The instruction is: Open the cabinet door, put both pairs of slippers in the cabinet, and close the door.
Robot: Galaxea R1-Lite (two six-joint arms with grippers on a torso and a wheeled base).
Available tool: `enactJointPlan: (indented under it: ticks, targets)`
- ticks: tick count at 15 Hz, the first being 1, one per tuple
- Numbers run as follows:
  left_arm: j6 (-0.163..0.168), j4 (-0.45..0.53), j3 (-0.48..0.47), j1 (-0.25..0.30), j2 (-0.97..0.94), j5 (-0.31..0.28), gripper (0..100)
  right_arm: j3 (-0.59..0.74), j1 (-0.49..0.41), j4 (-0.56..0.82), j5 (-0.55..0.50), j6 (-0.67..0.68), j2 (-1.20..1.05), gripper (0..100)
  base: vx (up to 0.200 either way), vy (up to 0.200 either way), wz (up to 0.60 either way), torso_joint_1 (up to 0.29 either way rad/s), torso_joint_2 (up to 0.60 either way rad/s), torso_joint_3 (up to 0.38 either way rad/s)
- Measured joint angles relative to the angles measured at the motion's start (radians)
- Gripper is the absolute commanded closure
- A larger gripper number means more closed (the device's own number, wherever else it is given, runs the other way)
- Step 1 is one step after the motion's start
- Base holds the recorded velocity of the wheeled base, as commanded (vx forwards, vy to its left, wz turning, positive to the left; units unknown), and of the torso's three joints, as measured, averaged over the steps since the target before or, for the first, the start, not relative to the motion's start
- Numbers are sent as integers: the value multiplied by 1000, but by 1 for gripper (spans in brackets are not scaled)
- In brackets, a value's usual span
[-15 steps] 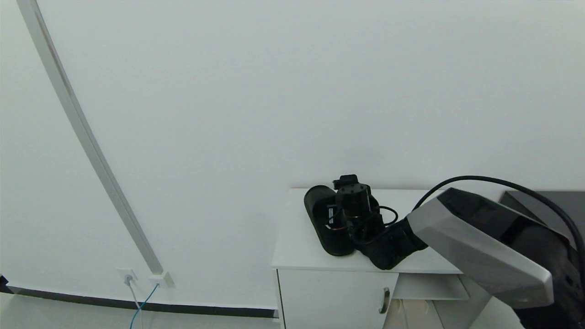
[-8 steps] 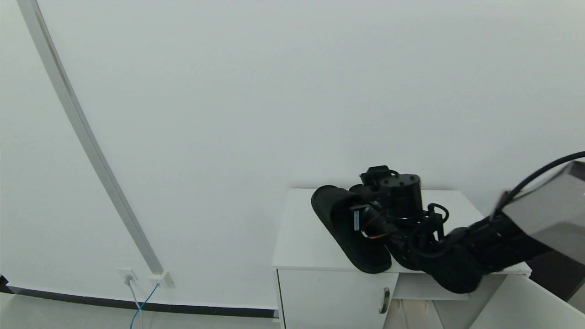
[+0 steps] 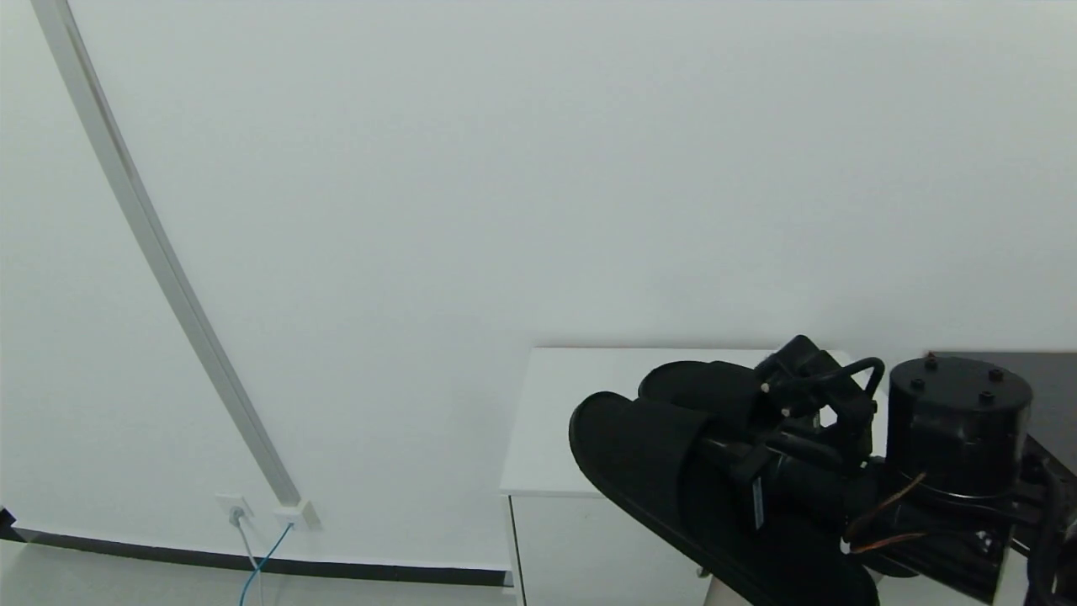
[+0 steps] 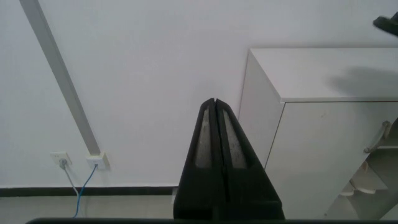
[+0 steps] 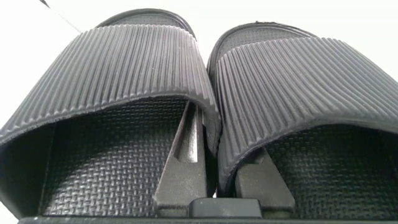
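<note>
A pair of black slippers (image 3: 656, 454) hangs in the air in front of the white cabinet (image 3: 572, 421), clear of its top. My right gripper (image 3: 745, 475) is shut on the pair: one finger sits inside each slipper (image 5: 137, 68) and they pinch the two inner walls together (image 5: 217, 168). My left gripper (image 4: 214, 143) is shut with nothing in it, low and off the cabinet's left side (image 4: 323, 68). The cabinet's left door (image 4: 323, 155) is shut, with a metal handle (image 4: 375, 137) at its edge.
A grey cable duct (image 3: 160, 252) runs slantwise down the white wall to a socket with a blue cable (image 3: 261, 547). A dark surface (image 3: 1047, 379) adjoins the cabinet on the right. Beside the handle, pale shapes (image 4: 364, 183) lie inside the cabinet.
My right arm has lifted the black slippers off the cabinet top and carried them right and nearer to the head camera. The wall and cabinet have not shifted.
</note>
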Motion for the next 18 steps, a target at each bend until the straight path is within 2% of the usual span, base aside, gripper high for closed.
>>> enactJointPlan:
  ticks: [1, 10, 18]
  targets:
    - [0, 0, 0, 0, 0, 0, 100, 20, 1, -26, 12, -10, -8, 100, 0, 0, 0, 0, 0, 0]
    - [0, 0, 0, 0, 0, 0, 100, 54, 3, -31, 18, -15, -9, 100, -200, 0, 0, 4, 1, 2]
    - [0, 0, 0, -1, 0, 0, 100, 66, 1, -35, 20, -7, 7, 100, 0, 0, 0, 0, 0, 0]
